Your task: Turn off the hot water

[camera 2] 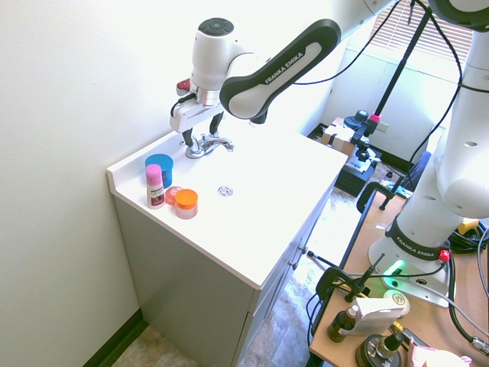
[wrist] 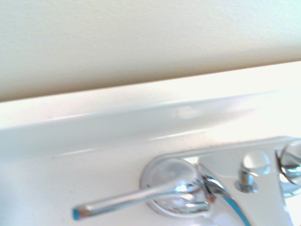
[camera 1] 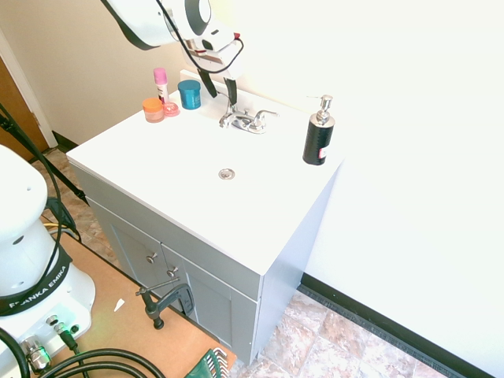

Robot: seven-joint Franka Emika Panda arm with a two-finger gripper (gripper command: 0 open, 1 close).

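Gripper [camera 1: 223, 99] wide open, nothing held, right by faucet's [wrist: 225, 165] left-hand lever [wrist: 124, 199]. Lever points outward, away from the spout (contact: can't tell). Next move probably a sideways push across its length.

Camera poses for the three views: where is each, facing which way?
First exterior: above and off the vanity top's open side, looking down; arm top and left, with fingers.
Second exterior: high, opposite side, by the jars' end, looking down; arm from right, with fingers.
Wrist: close above one chrome lever, toward the wall; no robot parts.
Shared, both exteriors: faucet, jars.
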